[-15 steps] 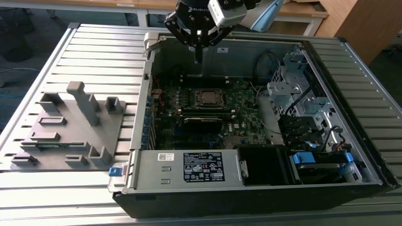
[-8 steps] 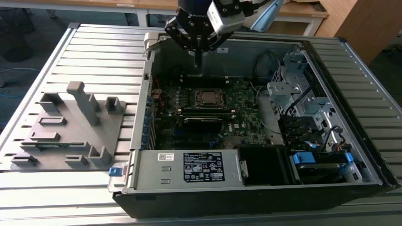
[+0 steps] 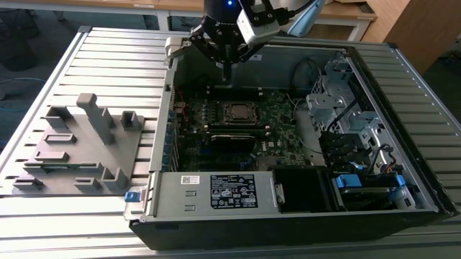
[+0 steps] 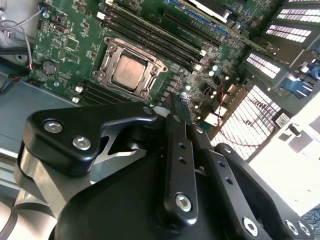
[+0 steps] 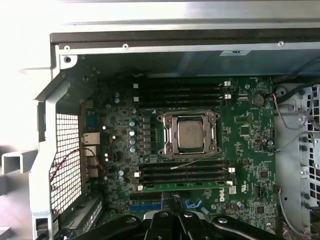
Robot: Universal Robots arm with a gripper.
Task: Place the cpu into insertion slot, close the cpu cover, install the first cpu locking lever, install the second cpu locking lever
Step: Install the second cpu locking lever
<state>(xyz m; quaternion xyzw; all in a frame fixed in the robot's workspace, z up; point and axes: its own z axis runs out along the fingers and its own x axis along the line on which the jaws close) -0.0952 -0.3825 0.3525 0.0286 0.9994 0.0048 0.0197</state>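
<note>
1. The fingers (image 4: 172,107) are pressed together, clenched on nothing, at the lower centre of the second wrist view.
2. The cpu (image 5: 190,136) sits in the insertion slot (image 5: 169,131), centre of the first wrist view, well apart from the fingers, with the cpu cover (image 5: 212,134) framing it.

Exterior view – high, off the arm, looking down at an angle into the open computer case (image 3: 303,162) on a slatted table (image 3: 108,59), whole case in frame, mid distance. Both wrist views ride above the motherboard (image 5: 200,140), closer in – the first looks nearly straight down, the second obliquely past the gripper (image 4: 175,107) body. All three share the insertion slot (image 3: 238,112).
</note>
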